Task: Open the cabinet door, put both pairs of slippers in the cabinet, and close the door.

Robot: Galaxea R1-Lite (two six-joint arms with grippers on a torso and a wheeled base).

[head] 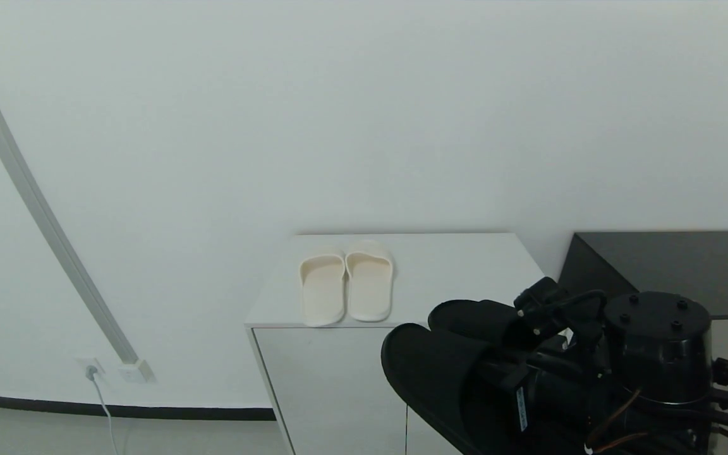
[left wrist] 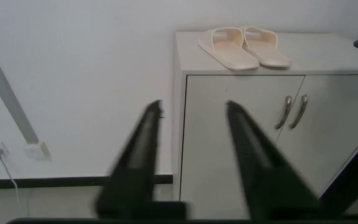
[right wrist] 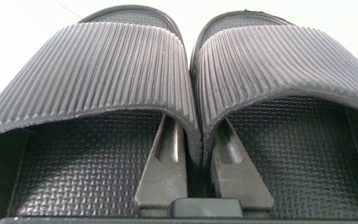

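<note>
A cream pair of slippers point(head: 346, 284) point(left wrist: 244, 48) lies side by side on top of the white cabinet point(head: 465, 265) point(left wrist: 229, 143). Both cabinet doors are closed, with two metal handles point(left wrist: 293, 112) at the centre. The black pair of slippers point(head: 446, 360) point(right wrist: 135, 81) hangs in the air in front of the cabinet's right part, toes pointing at the cabinet. My right gripper point(right wrist: 196, 134) is shut on it, one finger under each strap, pinching the inner walls together. My left gripper point(left wrist: 194, 106) is open and holds nothing, some way in front of the cabinet's left door.
A white wall stands behind the cabinet. A grey conduit point(head: 35, 202) runs slantwise down to wall sockets point(head: 111, 368) with a cable plugged in. A dark surface point(head: 673, 265) adjoins the cabinet on the right. Bare floor lies left of the cabinet.
</note>
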